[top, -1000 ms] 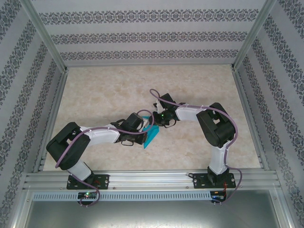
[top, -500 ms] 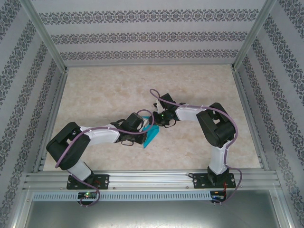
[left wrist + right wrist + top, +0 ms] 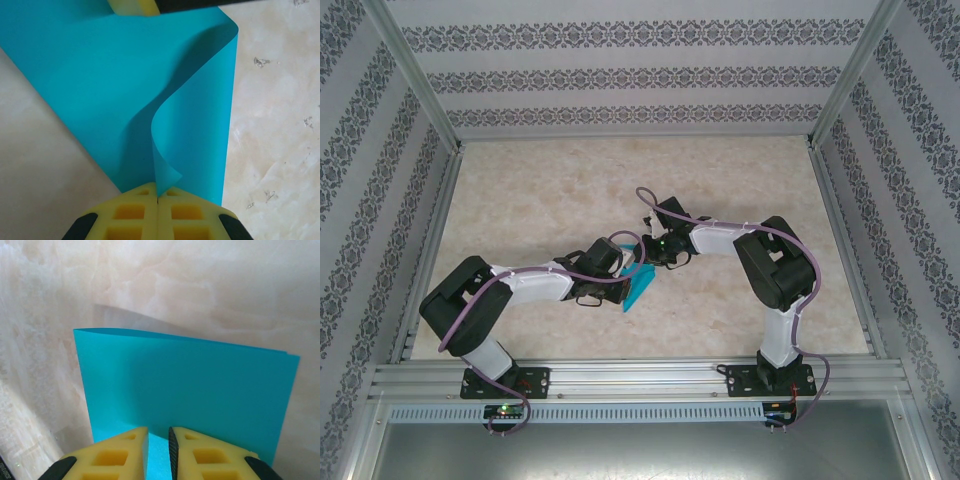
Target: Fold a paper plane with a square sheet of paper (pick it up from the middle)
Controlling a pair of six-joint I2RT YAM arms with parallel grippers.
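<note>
The teal-blue square sheet of paper (image 3: 640, 288) is folded over and sits between both arms at mid-table. My left gripper (image 3: 625, 283) (image 3: 157, 199) is shut on a curled-up corner flap of the sheet (image 3: 125, 90), which bows up from the table. My right gripper (image 3: 650, 265) (image 3: 158, 437) stands at the sheet's opposite edge, its yellow pads a narrow gap apart, with teal paper (image 3: 190, 390) showing in the gap. One of its fingers (image 3: 132, 6) rests at the sheet's far edge in the left wrist view. A paper plane is out of view.
The beige marbled table (image 3: 540, 190) stretches around the arms. Patterned walls and aluminium frame posts (image 3: 420, 90) close in the sides and back. A metal rail (image 3: 640, 375) runs along the near edge.
</note>
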